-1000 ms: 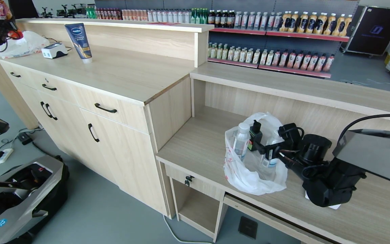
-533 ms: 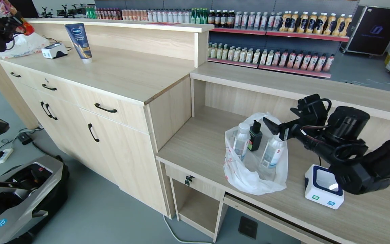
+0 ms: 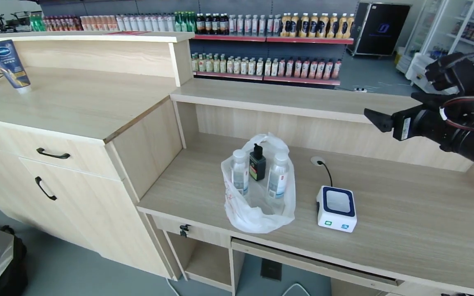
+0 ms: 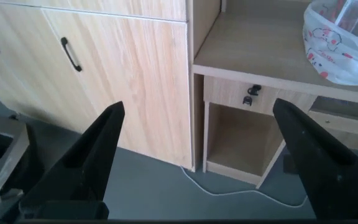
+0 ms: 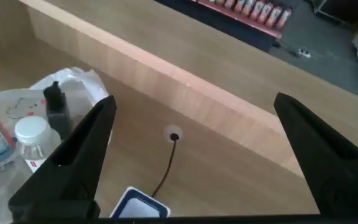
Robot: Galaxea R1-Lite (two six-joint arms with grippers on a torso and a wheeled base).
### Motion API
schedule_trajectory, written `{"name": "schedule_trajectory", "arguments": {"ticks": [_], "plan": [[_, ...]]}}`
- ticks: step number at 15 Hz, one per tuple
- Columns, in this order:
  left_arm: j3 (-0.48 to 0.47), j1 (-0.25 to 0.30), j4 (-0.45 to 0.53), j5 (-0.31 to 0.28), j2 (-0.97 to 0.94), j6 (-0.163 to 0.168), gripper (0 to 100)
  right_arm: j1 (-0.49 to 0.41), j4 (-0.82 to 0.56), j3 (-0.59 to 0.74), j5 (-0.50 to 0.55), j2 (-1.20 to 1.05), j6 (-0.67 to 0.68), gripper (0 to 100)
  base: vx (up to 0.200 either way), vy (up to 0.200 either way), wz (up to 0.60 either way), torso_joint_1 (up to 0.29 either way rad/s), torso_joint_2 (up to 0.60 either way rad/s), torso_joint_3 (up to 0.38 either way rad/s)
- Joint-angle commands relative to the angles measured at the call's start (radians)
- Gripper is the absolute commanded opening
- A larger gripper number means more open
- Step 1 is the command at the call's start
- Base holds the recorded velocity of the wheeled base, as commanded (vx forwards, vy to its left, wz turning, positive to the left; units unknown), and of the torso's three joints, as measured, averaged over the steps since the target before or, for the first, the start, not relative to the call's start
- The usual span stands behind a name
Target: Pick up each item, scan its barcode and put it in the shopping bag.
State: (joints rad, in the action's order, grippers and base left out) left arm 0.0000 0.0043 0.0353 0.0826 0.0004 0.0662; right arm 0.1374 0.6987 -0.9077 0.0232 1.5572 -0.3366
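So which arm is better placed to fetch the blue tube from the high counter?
Probably the left: the blue tube stands far to the robot's left, while the open right claw hangs far right, beyond the scanner.

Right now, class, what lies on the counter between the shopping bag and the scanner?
Nothing: in the head view a bare strip of counter separates the shopping bag from the scanner.

Black right arm (image 3: 471, 139) raised high at the far right, wrist about level. Its black two-finger right tool (image 5: 191, 155) points left, fingers spread wide, nothing held. Black two-finger left tool (image 4: 194, 155) well above table height on the near left, nearly level, fingers wide apart, empty.
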Motion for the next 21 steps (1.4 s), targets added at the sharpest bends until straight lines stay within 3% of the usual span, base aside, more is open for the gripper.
{"name": "schedule_trajectory", "arguments": {"ticks": [1, 4, 8, 9, 10, 13, 15, 16, 18, 21], "plan": [[0.000, 0.000, 0.000, 0.000, 0.000, 0.000, 100, -0.024, -0.255, -0.129, 0.147, -0.183, 0.053, 100, 0.000, 0.000, -0.60, -0.002, 0.00, 0.002], [0.000, 0.000, 0.000, 0.000, 0.000, 0.000, 100, -0.090, -0.495, -0.063, 0.279, -0.332, 0.140, 100, 0.000, 0.000, -0.60, 0.002, 0.00, 0.002], [0.000, 0.000, 0.000, 0.000, 0.000, 0.000, 100, -0.202, -0.518, 0.262, 0.254, -0.612, 0.194, 100, 0.000, 0.000, -0.45, -0.001, 0.00, 0.002], [0.000, 0.000, 0.000, 0.000, 0.000, 0.000, 100, -0.202, -0.518, 0.262, 0.254, -0.612, 0.194, 100, 0.000, 0.000, 0.00, 0.000, 0.00, 0.000], [0.000, 0.000, 0.000, 0.000, 0.000, 0.000, 100, -0.220, -0.519, 0.486, 0.228, -0.821, 0.195, 100, 0.000, 0.000, 0.00, 0.000, 0.00, 0.000], [0.000, 0.000, 0.000, 0.000, 0.000, 0.000, 100, -0.208, -0.495, 0.891, 0.225, -1.165, 0.189, 100, 0.000, 0.000, 0.00, 0.000, 0.00, 0.000], [0.000, 0.000, 0.000, 0.000, 0.000, 0.000, 100, -0.193, -0.739, 0.895, 0.250, -1.372, 0.264, 100, 0.000, 0.000, 0.00, 0.000, 0.00, 0.000], [0.000, 0.000, 0.000, 0.000, 0.000, 0.000, 100, -0.180, -0.783, 0.874, 0.241, -1.477, 0.314, 100, 0.000, 0.000, 0.00, 0.000, 0.00, 0.000], [0.000, 0.000, 0.000, 0.000, 0.000, 0.000, 100, -0.131, -0.760, 0.888, 0.218, -1.545, 0.343, 100, 0.000, 0.000, 0.00, 0.000, 0.00, 0.000], [0.000, 0.000, 0.000, 0.000, 0.000, 0.000, 100, -0.128, -0.768, 0.894, 0.215, -1.557, 0.338, 100, 0.000, 0.000, 0.00, 0.000, 0.00, 0.000]]}}
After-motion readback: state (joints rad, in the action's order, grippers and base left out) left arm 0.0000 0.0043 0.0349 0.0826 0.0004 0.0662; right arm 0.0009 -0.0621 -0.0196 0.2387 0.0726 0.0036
